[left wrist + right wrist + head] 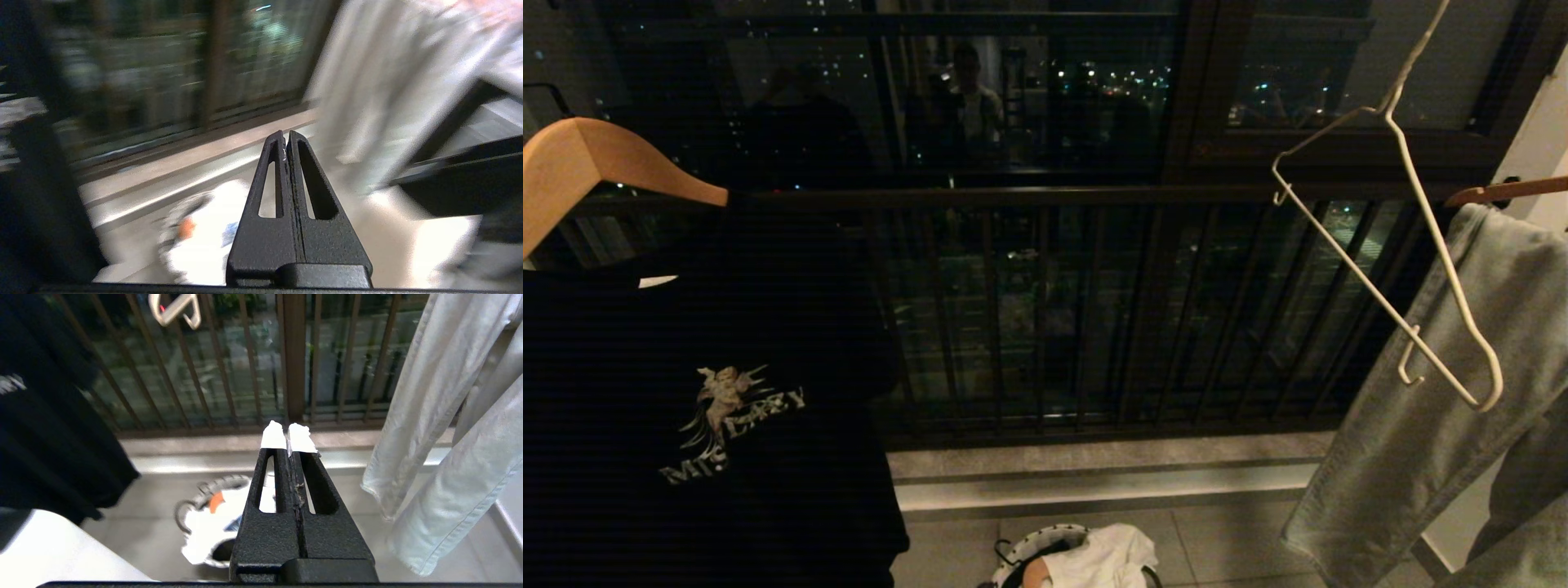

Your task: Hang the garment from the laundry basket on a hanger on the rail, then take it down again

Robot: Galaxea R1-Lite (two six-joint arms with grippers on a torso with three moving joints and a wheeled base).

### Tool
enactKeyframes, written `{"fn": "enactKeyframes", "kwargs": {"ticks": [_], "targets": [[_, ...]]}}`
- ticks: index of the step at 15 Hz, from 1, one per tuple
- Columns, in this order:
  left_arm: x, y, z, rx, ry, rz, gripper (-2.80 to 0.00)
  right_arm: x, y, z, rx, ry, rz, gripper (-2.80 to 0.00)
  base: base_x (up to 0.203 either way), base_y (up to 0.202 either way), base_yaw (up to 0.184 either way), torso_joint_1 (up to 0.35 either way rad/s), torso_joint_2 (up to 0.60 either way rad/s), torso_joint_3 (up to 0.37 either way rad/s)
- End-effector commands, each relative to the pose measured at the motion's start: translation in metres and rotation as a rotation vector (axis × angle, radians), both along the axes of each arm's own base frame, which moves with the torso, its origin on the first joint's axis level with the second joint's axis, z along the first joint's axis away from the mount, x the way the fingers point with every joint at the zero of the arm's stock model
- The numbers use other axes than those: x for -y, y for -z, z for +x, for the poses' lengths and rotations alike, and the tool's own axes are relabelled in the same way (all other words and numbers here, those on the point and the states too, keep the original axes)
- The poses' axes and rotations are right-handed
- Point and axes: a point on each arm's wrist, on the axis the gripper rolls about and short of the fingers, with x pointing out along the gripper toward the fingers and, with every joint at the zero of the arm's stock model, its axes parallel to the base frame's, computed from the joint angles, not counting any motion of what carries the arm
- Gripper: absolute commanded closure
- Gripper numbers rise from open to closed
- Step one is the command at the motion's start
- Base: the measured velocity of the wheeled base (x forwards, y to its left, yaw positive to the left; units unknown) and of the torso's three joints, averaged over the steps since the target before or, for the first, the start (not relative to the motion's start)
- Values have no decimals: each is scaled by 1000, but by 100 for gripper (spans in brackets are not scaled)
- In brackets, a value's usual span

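Below, the laundry basket [204, 490] sits beyond the right gripper's [289, 437] (closed) fingers.

A black T-shirt [703, 408] with a pale winged-figure print is hung on a thick wooden hanger [596, 163], well off to the left side. Pale grey trousers [1437, 408] are draped over a second wooden bar [1511, 192] on the right side. A dark metal balcony railing [1045, 310] with vertical bars is seen beyond, and dark window glass [931, 90] above it. Below, a tiled floor [1225, 547] is bordered by a pale stone ledge [1111, 482].
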Motion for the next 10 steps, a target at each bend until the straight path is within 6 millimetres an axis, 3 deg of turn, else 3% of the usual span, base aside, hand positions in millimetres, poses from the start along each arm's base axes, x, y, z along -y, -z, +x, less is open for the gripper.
{"fn": "enactKeyframes", "kwargs": {"ticks": [1,4,10], "targets": [[-2,22,10,3,-65,112,0,0,11,1,-7,-1,-17,0,0,0,0,0,0,0],[-7,64,28,1,-220,283,0,-1,19,15,104,0,-27,0,0,0,0,0,0,0],[-13,80,41,186,-475,292,0,-2,53,65,364,10,-61,0,0,0,0,0,0,0]]}}
